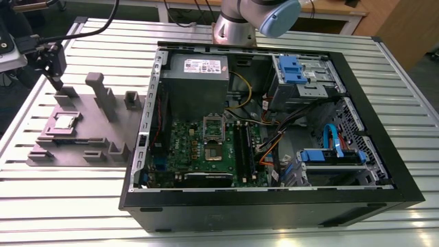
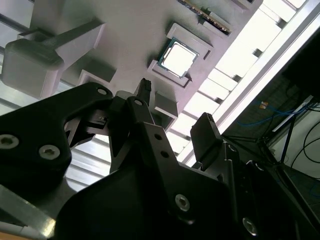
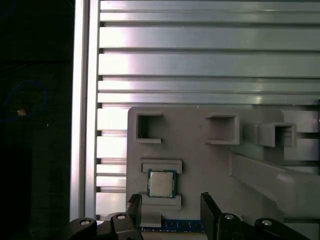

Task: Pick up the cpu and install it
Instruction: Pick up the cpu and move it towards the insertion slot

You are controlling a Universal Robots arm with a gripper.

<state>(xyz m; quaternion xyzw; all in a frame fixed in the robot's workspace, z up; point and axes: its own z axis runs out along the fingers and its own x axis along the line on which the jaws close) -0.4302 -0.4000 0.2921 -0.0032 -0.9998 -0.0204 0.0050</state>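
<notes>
Gripper (image 3: 170, 202), black and two-fingered, is partly open on my screens, with nothing between its fingers. In the exterior view I see it (image 1: 55, 82) hanging over the far end of the mauve-grey plastic tray (image 1: 82, 131) with raised blocks, at the exterior view's left.

The cpu (image 1: 65, 122), a small flat square chip with a shiny silver-grey top and thin blue-green rim, lies flat in its recess on that tray. In both wrist views I find it (image 3: 161, 183) (image 2: 179, 58) just ahead of the fingertips and not touched by them; the gap between the fingers looks wider than the chip.

The tray sits on the ribbed aluminium table (image 1: 69, 198), just beside the open black computer case (image 1: 274, 208). Inside the case, on the green motherboard (image 1: 182, 149), I can see the rectangular metal socket frame (image 1: 214, 135) with a dark centre, well apart from the cpu.
</notes>
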